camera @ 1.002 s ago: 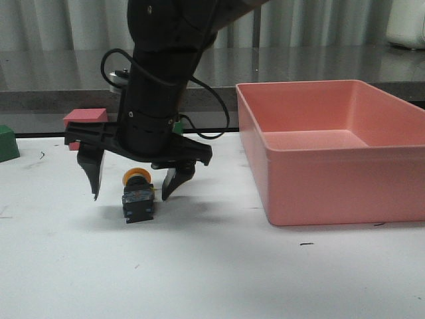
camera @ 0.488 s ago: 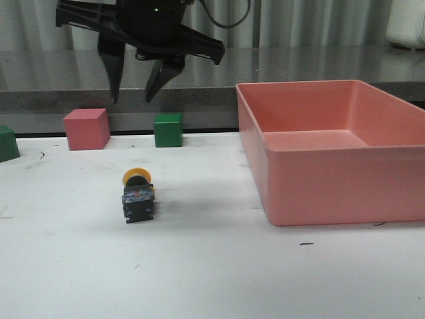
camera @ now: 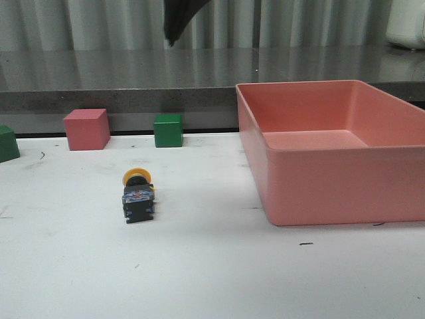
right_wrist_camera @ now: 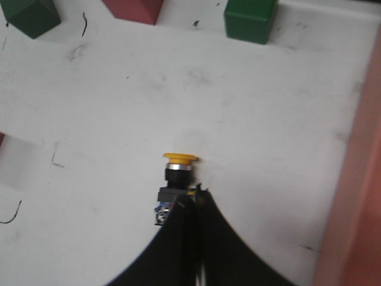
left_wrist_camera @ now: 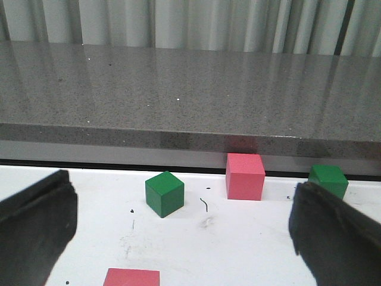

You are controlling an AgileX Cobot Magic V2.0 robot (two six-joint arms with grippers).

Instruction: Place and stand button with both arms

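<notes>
The button lies on its side on the white table, its yellow cap toward the back and its black base with bluish contacts toward the front. Nothing holds it. In the right wrist view the button lies far below my right gripper, whose fingers are pressed together and empty. In the front view only the tip of that gripper shows, at the top edge, high above the table. My left gripper is open wide and empty, and it does not show in the front view.
A large pink bin stands at the right. A red cube, a green cube and another green block sit along the table's back edge. A grey counter runs behind them.
The right gripper, open around the button a second ago, has risen almost out of the front view and closed. The button has stayed lying in place.
</notes>
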